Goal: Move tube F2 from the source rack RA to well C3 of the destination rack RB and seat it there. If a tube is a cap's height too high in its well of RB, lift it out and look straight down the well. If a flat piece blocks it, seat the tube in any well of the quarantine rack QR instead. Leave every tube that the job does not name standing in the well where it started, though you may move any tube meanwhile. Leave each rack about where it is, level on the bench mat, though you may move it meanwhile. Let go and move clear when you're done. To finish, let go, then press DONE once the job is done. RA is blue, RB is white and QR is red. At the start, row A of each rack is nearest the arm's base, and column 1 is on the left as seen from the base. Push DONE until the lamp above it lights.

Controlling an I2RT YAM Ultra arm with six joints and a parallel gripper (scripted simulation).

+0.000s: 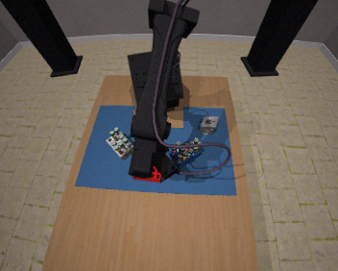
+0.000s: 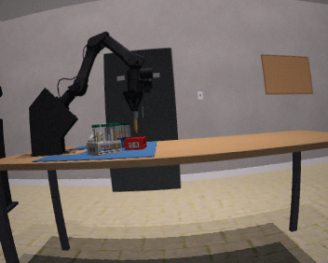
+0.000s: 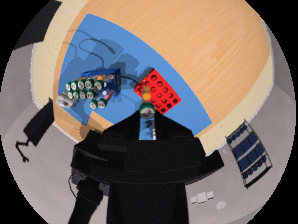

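Observation:
My gripper [image 2: 135, 108] [image 3: 147, 113] is shut on a green-capped tube with orange contents [image 2: 136, 126] [image 3: 146, 96]. The tube hangs upright in the air, its lower end above the red rack QR [image 1: 155, 178] [image 2: 142, 143] [image 3: 166, 86] in the exterior view. No tubes show in QR's visible wells. The blue rack RA [image 1: 185, 160] [image 3: 117, 82] holds several green-capped tubes. The white rack RB [image 1: 127, 154] [image 2: 111, 150] also holds several tubes; it does not show in the wrist view. The arm hides part of QR in the top view. Labels on the tubes are not readable.
A grey box [image 1: 208, 124] [image 3: 65, 100], probably the DONE button box, stands on the blue mat [image 1: 96, 173] [image 2: 149, 150] [image 3: 190, 117] near RA. Its lamp state is unclear. RA and RB stand on opposite sides of the arm, with QR farther from the base.

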